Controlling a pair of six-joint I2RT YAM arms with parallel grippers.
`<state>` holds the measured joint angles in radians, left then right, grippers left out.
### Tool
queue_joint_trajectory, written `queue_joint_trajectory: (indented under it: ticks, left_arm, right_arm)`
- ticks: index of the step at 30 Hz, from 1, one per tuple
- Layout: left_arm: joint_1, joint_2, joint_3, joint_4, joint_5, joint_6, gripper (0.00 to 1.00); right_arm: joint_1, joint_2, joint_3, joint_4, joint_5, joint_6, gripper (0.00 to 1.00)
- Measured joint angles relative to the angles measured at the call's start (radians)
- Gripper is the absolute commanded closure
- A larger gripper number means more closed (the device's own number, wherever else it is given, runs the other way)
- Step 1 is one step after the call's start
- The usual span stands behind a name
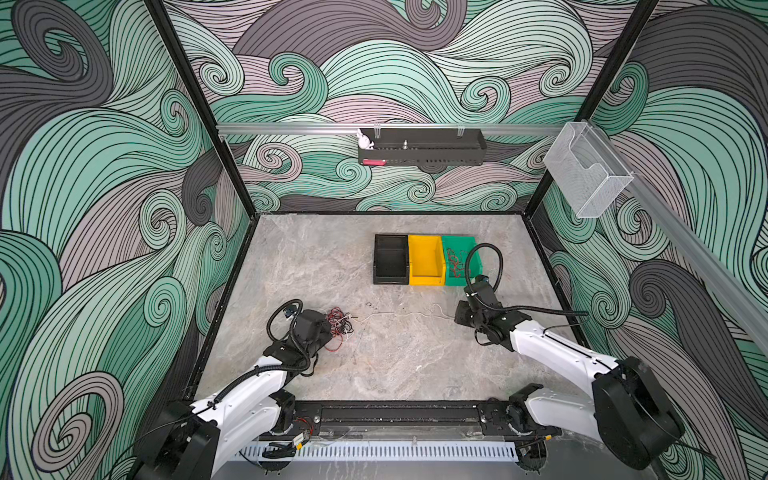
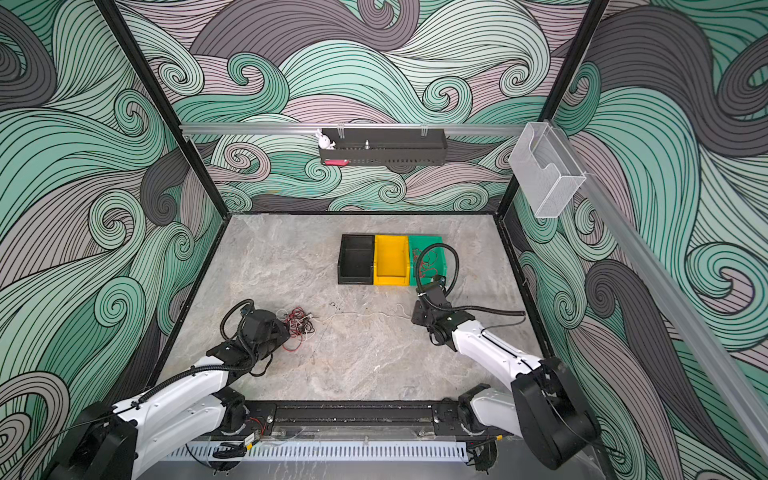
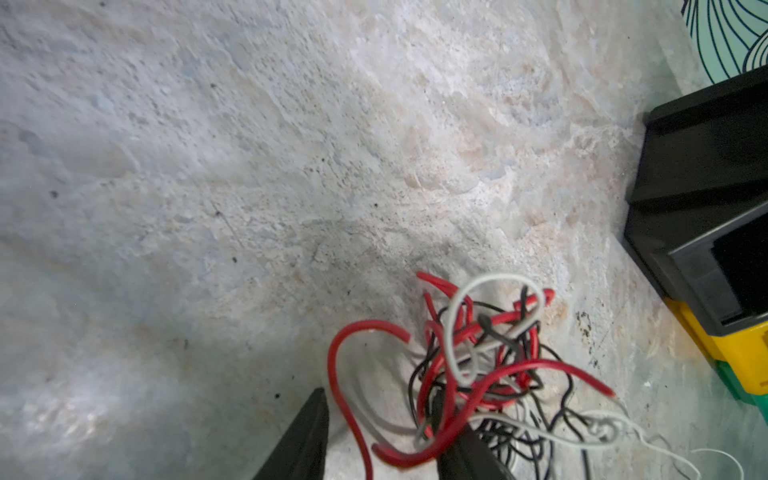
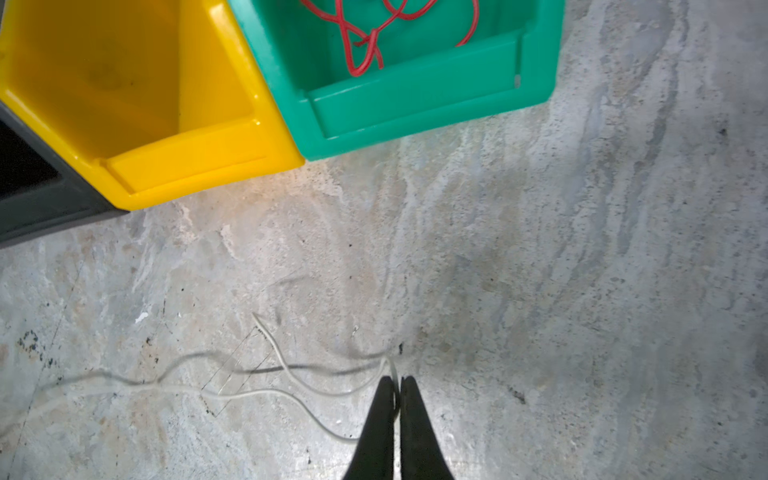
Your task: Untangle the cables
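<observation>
We find the right pincer (image 4: 397, 399) pinched shut on a white cable (image 4: 249, 391) lying lengthwise across the bench (image 1: 374, 365) toward the tangle of cables (image 1: 340, 326), where the nearer left pincer (image 3: 382, 449) stands part-open astride red strands.

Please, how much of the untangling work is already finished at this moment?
Done: some red cables lie in the green bin; the yellow bin and black bin look empty. In hand: the right tool is shut on a white cable trailing toward the tangle, while the open left tool straddles its strands. Left: that red, black and white tangle is not yet separated.
</observation>
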<state>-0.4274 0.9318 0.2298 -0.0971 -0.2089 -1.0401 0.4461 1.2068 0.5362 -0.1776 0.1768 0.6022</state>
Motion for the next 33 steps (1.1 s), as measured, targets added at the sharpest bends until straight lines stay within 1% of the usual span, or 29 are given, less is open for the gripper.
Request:
queue_joint_trajectory:
  ticks: [4,10,13,17,22,29,33]
  left_arm:
    - [0.007,0.000,0.000,0.000,0.000,0.000,0.60]
    - [0.019,-0.002,0.000,-0.008,0.001,0.005,0.63]
    - [0.036,-0.020,0.000,-0.022,0.008,0.010,0.67]
    - [0.071,-0.032,0.000,-0.023,0.030,0.019,0.77]
    - [0.116,-0.010,0.000,-0.017,0.079,0.028,0.84]
    - [0.142,0.005,-0.001,-0.016,0.127,0.039,0.83]
    - [0.144,-0.006,-0.001,-0.014,0.150,0.048,0.80]
  right_arm:
    - [-0.042,-0.021,-0.005,0.000,-0.032,0.000,0.92]
    - [-0.056,-0.025,-0.005,-0.002,-0.071,-0.001,0.92]
    - [-0.106,-0.040,-0.006,-0.011,-0.082,-0.008,0.92]
    - [-0.197,-0.060,-0.006,-0.027,-0.104,-0.020,0.92]
    - [-0.268,-0.066,-0.006,-0.040,-0.133,-0.026,0.92]
    - [-0.358,-0.108,-0.016,-0.055,-0.178,-0.031,0.91]
    - [-0.365,-0.133,-0.025,-0.044,-0.241,-0.029,0.90]
